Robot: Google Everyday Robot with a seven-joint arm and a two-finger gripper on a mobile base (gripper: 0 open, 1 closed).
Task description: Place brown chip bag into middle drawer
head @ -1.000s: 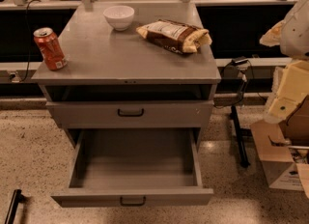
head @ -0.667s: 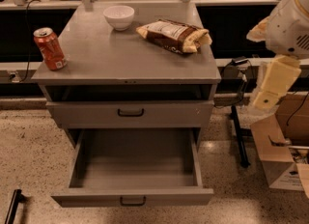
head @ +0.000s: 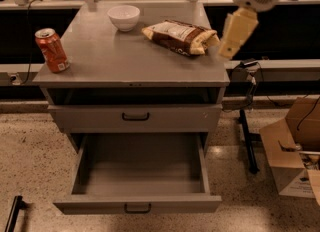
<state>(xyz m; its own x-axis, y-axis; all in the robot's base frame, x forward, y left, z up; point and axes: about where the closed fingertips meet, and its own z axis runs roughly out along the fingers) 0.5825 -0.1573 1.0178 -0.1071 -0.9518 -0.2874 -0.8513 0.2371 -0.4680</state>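
While the brown chip bag (head: 180, 37) lies near the back right corner of the worktop (head: 125, 58), the task is, as I judge, only at the reaching step. In the camera view the gripper (head: 229, 47) hangs just off the right edge, close beside the bag's right end; if it is apart or together I cannot tell. The middle drawer (head: 137, 202) stands pulled out below the front edge. The next move calls for coming over the bag and closing on its crinkly middle before any lifting.
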